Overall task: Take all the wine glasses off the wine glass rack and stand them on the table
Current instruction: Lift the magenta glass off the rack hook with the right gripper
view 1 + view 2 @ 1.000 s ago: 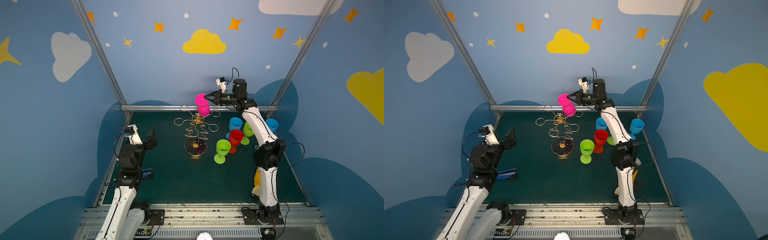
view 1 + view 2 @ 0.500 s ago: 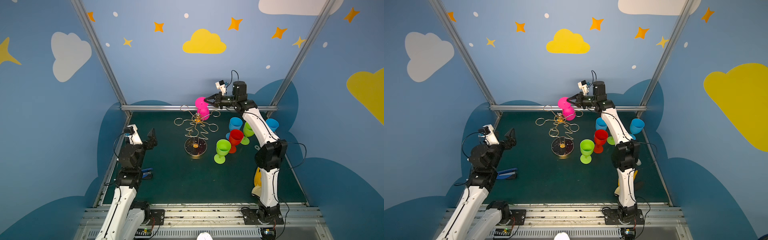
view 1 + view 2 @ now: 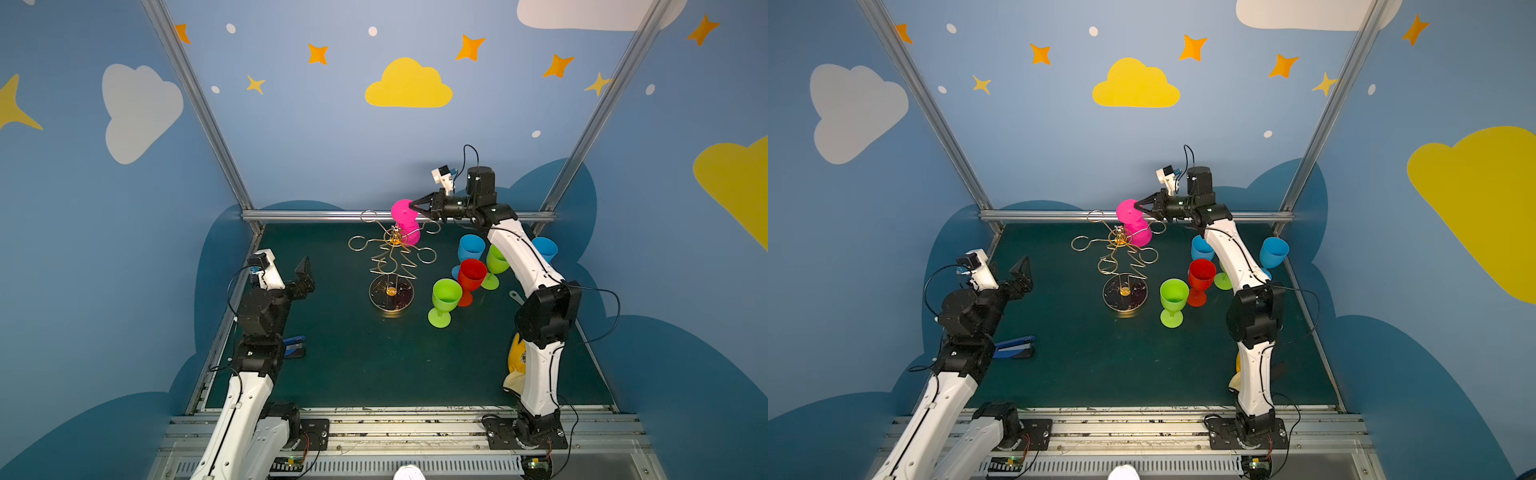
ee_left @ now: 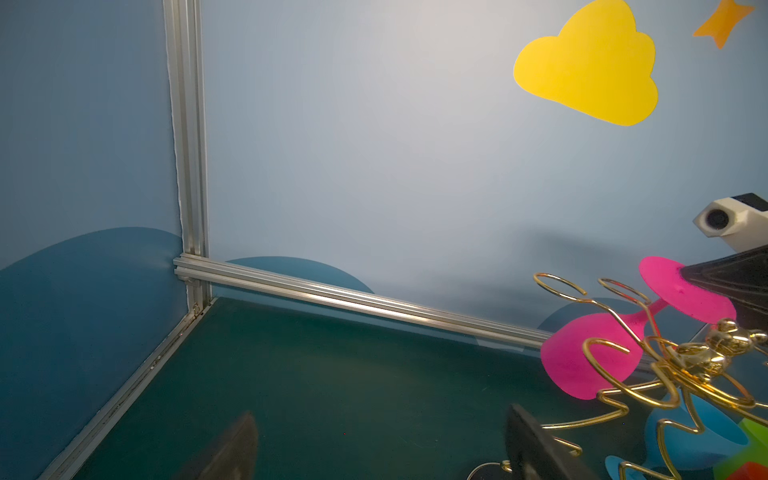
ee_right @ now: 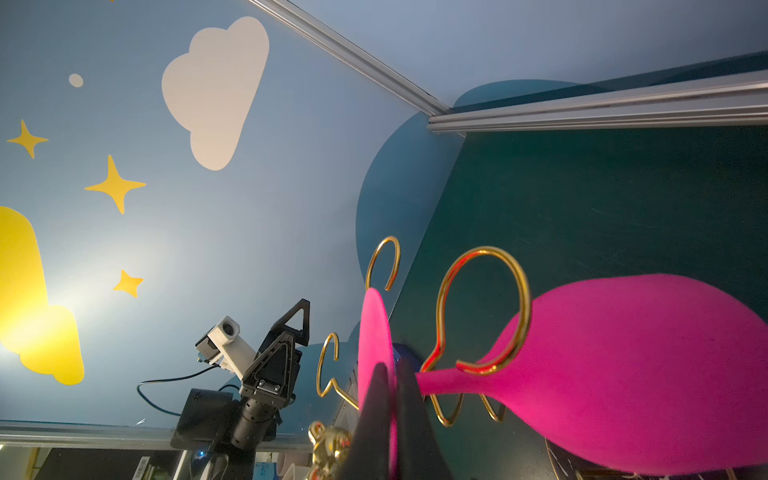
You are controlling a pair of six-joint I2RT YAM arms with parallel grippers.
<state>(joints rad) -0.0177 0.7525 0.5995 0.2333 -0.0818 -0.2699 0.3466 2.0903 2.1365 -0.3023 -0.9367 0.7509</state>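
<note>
The pink wine glass (image 3: 409, 236) (image 3: 1140, 235) (image 4: 582, 357) (image 5: 644, 374) hangs tilted on the gold wire wine glass rack (image 3: 391, 295) (image 3: 1125, 296) (image 4: 698, 357), foot up and bowl down. Its stem lies in one of the rack's loops (image 5: 524, 291). My right gripper (image 3: 413, 205) (image 3: 1139, 205) (image 5: 392, 370) reaches in from the right, shut on the rim of the glass's round foot. At the left edge of the mat my left gripper (image 3: 301, 274) (image 3: 1019, 276) (image 4: 382, 449) is raised and open, holding nothing and well away from the rack.
Several plastic glasses stand upright right of the rack: green (image 3: 446, 295), red (image 3: 471, 272), blue (image 3: 471, 247), another green (image 3: 496, 259) and another blue (image 3: 545, 248) behind my right arm. A blue tool (image 3: 293, 345) lies by my left arm. The back rail (image 3: 316, 216) runs just behind the rack.
My right gripper has shifted slightly with the pink foot pinched in it, and its wrist has dropped a little. The left arm has not moved.
</note>
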